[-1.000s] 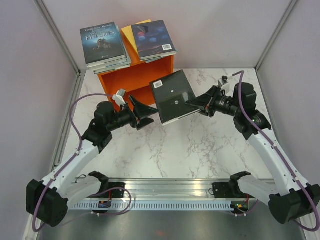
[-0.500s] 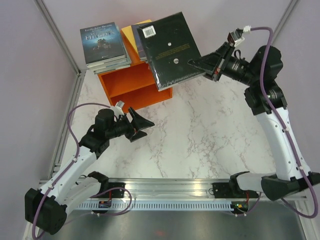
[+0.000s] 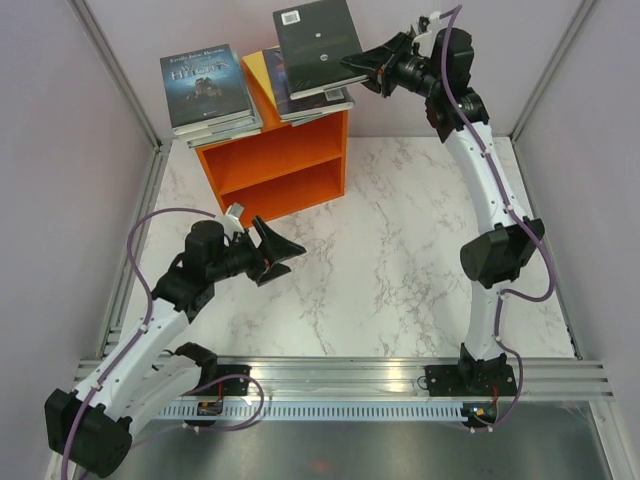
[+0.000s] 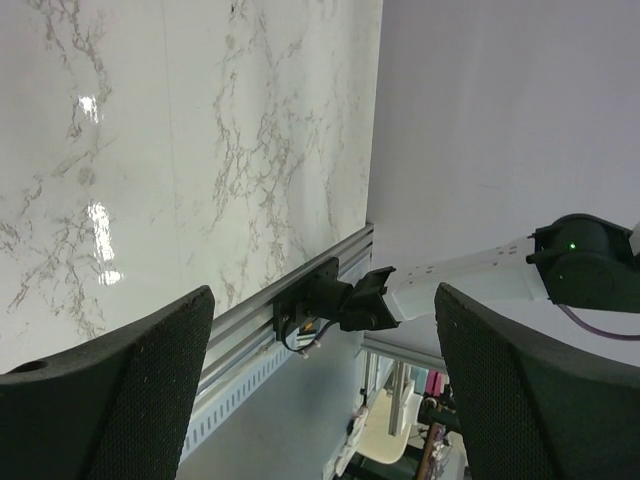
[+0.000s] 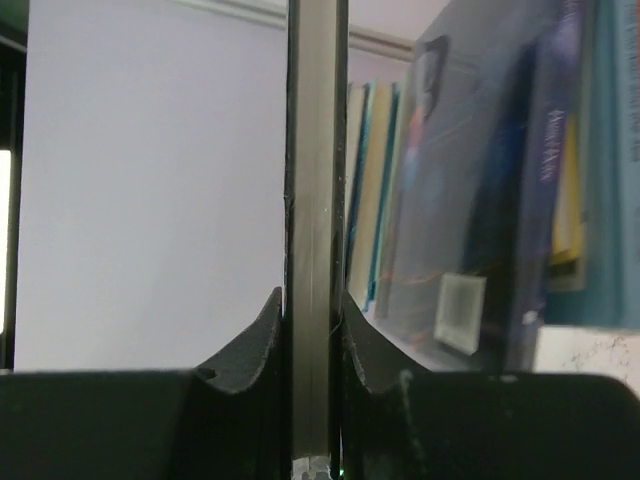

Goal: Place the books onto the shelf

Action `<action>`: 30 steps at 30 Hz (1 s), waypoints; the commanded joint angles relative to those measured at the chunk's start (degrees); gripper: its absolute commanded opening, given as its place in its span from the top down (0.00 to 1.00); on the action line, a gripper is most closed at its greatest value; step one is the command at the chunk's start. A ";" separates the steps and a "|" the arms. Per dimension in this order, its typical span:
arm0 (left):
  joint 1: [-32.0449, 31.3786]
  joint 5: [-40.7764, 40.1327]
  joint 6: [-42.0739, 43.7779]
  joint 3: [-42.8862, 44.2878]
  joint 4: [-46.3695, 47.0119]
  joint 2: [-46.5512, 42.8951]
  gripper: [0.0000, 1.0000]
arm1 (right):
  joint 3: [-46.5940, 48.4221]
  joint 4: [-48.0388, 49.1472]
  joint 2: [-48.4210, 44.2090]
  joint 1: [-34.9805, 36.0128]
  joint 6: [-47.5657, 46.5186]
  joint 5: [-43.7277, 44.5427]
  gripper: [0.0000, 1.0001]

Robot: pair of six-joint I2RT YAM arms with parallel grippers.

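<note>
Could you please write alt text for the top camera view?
The right gripper holds a black book over a stack of books on top of the orange shelf; the left gripper hangs open above the marble table.

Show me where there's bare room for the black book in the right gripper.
Both compartments of the shelf look empty. The table is bare between shelf, left gripper and right arm. Crowded: the shelf top, under the left stack and right stack of books.

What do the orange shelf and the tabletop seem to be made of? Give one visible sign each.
Orange shelf: likely painted wood, matt, thick flat boards. Tabletop: marble-look, white with grey veins, glossy glare spots; stone or laminate, cannot tell.
</note>
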 commanded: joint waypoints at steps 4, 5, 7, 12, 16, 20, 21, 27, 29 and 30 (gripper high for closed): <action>0.37 -2.89 3.54 2.34 -3.27 -4.01 0.08 | 7.36 8.77 2.75 1.78 5.22 2.49 1.00; 0.28 -3.15 3.71 2.34 -3.53 -4.36 0.08 | 7.36 9.03 3.28 1.87 5.84 2.75 1.00; 0.37 -3.59 4.15 2.60 -4.58 -4.89 0.08 | 7.80 9.91 4.42 2.57 6.37 2.84 1.00; 0.37 -4.29 4.51 2.52 -5.82 -6.04 0.08 | 8.41 10.88 6.44 3.71 7.69 2.93 1.00; 0.37 -4.82 4.95 2.69 -6.96 -6.82 0.08 | 7.80 10.79 6.97 3.54 7.78 2.75 0.85; 0.37 -5.61 5.65 3.31 -8.01 -7.35 0.08 | 6.05 10.70 6.62 2.58 7.78 2.75 0.48; 0.37 -5.79 5.74 3.31 -8.28 -7.35 0.08 | 5.95 10.62 6.62 1.88 7.69 2.67 0.38; 0.46 -6.05 6.09 3.57 -8.81 -7.27 0.08 | 5.34 9.57 6.36 -1.73 7.69 0.47 0.17; 0.46 -6.05 6.18 3.83 -8.81 -6.74 0.08 | 4.64 9.30 6.01 -2.69 6.90 -1.45 0.10; 0.46 -6.05 6.26 4.01 -8.72 -6.48 0.08 | 4.55 8.43 5.92 -2.96 6.55 -2.16 0.02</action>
